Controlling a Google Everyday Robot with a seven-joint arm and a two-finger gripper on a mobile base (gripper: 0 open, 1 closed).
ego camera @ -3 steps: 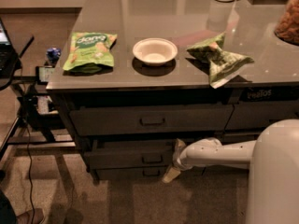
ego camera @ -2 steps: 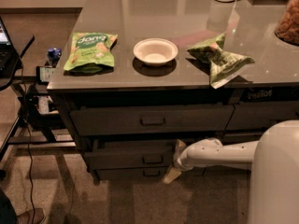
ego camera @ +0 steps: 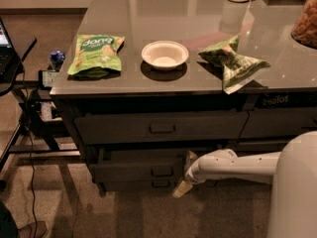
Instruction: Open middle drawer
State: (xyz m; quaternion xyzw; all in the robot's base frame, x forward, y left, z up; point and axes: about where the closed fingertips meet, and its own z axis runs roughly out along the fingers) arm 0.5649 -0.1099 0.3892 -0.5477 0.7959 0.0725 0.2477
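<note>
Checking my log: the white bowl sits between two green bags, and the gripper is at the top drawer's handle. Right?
No. The camera view shows the gripper lower, just right of the middle drawer's handle. The rest is right.

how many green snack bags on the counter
2: one flat bag at the left of the counter, one crumpled bag right of the white bowl. None looks hidden. The pincer is low just right of the middle drawer's handle.
</note>
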